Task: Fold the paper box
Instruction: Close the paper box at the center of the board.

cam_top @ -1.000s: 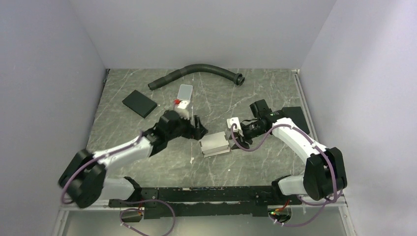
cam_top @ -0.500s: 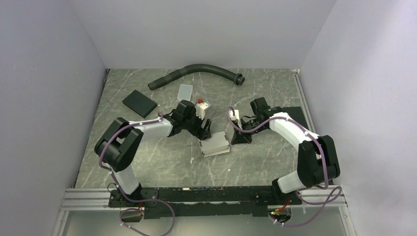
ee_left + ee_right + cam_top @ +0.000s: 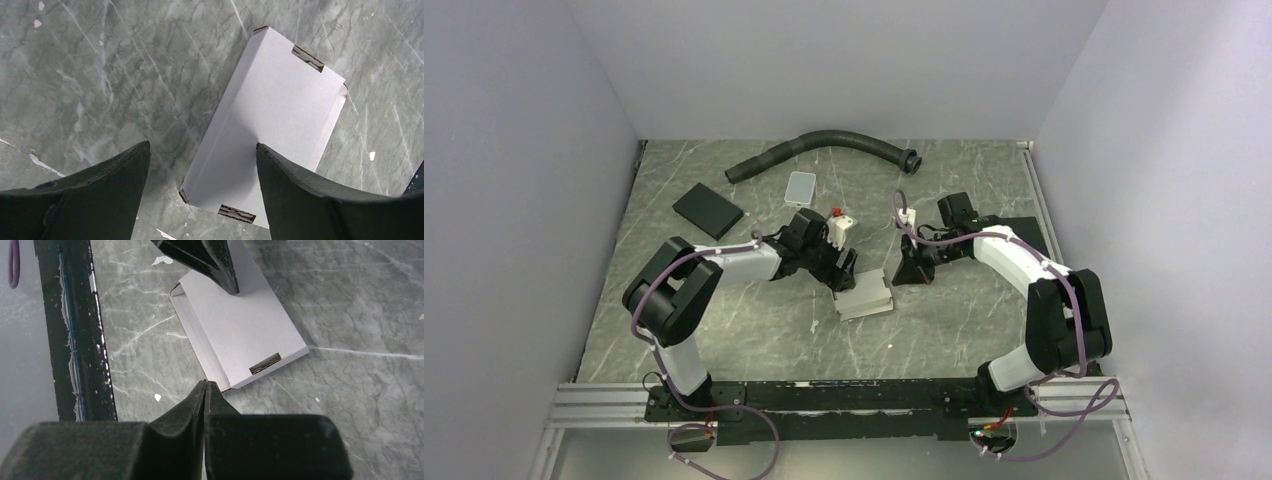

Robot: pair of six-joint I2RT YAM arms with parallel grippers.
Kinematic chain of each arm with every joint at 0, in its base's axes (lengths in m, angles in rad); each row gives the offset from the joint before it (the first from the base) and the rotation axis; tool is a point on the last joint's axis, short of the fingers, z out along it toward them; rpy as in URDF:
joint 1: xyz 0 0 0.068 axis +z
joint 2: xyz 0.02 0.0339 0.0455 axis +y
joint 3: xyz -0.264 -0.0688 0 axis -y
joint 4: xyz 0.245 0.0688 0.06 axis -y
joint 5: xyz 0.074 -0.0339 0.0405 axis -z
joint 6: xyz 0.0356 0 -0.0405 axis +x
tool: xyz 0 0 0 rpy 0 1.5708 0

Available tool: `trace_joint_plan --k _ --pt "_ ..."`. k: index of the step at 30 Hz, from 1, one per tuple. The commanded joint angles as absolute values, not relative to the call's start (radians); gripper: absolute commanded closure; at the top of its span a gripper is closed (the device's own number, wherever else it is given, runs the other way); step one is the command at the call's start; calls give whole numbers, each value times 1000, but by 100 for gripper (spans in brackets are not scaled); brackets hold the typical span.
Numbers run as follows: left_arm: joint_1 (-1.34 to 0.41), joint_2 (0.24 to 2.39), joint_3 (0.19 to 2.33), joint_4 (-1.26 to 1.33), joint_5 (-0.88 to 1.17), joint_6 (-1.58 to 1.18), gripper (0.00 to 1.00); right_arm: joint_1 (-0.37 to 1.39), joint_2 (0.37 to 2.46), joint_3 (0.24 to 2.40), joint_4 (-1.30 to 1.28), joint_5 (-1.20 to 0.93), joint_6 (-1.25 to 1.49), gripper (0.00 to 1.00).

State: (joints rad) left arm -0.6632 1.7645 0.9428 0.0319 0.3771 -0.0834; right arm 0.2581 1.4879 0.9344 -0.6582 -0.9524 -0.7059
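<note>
The left gripper (image 3: pixel 842 268) has its jaws spread and holds nothing. It has come over the far-left end of the paper box (image 3: pixel 862 293). The right gripper (image 3: pixel 914 272) was half open a moment ago. It is still just beside the box's right side and is now pressed together on nothing. The box lies flat in the middle of the table (image 3: pixel 754 330) as a closed slim carton, so I judge the folding almost finished. I count two grippers, one hose (image 3: pixel 824 145), one box, two black pads (image 3: pixel 708 210) and one grey tile (image 3: pixel 801 186).

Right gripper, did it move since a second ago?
Barely. The right gripper, now shut, has hardly shifted and is still just beside the paper box edge.
</note>
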Motion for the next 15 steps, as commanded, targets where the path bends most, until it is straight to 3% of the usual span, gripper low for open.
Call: trace_joint_plan --k 1,15 --pt "-688 1772 950 -20 333 -100 19 250 1502 953 -612 -973 -630 94" --pt "-756 1754 900 -146 108 -493 20 220 1440 905 -510 -930 -498 79"
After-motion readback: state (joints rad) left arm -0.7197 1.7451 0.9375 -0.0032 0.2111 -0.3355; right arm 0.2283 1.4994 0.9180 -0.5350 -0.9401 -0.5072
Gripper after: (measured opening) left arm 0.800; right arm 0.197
